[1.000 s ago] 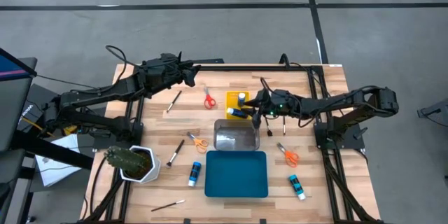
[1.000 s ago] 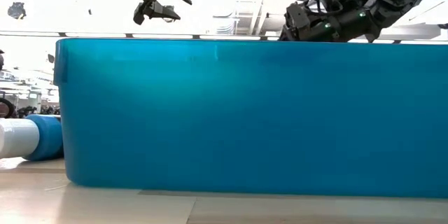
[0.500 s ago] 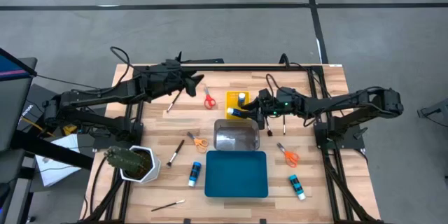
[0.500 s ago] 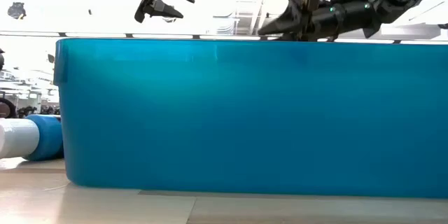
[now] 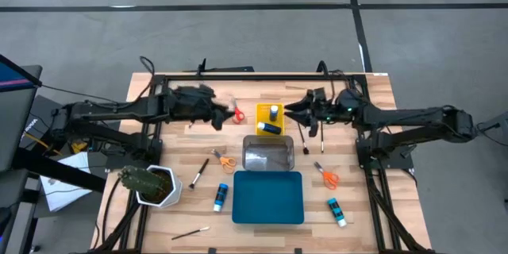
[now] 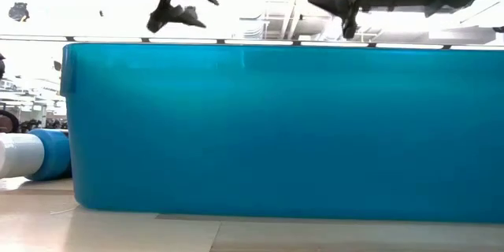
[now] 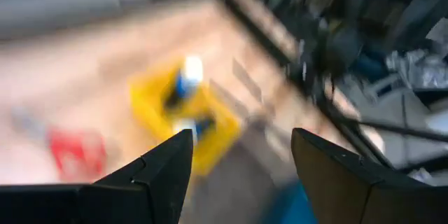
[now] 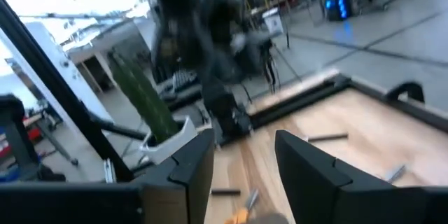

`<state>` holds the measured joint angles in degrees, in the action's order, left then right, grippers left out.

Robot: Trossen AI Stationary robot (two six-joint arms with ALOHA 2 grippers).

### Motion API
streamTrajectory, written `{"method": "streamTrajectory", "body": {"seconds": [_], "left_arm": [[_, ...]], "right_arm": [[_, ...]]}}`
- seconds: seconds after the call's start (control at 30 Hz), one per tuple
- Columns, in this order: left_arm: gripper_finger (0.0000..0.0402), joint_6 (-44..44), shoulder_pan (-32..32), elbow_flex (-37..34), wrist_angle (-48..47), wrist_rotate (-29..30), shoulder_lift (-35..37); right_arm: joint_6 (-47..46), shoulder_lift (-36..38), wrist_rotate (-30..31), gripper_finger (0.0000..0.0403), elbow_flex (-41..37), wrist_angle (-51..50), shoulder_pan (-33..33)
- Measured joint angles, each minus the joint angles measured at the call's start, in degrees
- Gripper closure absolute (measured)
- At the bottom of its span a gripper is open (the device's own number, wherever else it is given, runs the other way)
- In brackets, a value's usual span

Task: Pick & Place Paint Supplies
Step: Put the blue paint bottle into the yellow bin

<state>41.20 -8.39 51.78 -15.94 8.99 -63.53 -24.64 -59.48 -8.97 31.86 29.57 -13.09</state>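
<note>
Wooden table [image 5: 373,95] on grey floor. Left gripper [image 5: 220,116] open, empty, just beside red scissors [image 5: 237,112] at ten o'clock. Right gripper [image 5: 292,112] parted, empty, at one o'clock. Two blue bottles [image 5: 271,119] inside yellow tray [image 5: 262,115] between both grippers.

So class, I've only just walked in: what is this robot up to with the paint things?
It is sorting paint supplies. Two blue bottles already lie in the yellow tray. Both hands are empty: the left hand hangs open beside the red scissors, and the right hand hangs open next to the yellow tray. Brushes, scissors and bottles still lie on the table.
</note>
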Motion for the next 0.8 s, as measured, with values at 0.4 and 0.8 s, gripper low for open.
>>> {"method": "streamTrajectory", "body": {"seconds": [0.4,0.8], "left_arm": [[0.0165,24.43,7.67,-0.03,-10.91,-16.73,-13.58],[0.0165,36.35,17.80,-0.08,-13.18,-23.93,-20.79]], "right_arm": [[-0.92,8.18,0.00,0.0256,0.02,0.18,-3.70],[-0.88,9.69,-0.02,0.0256,0.02,-0.07,-5.71]]}}
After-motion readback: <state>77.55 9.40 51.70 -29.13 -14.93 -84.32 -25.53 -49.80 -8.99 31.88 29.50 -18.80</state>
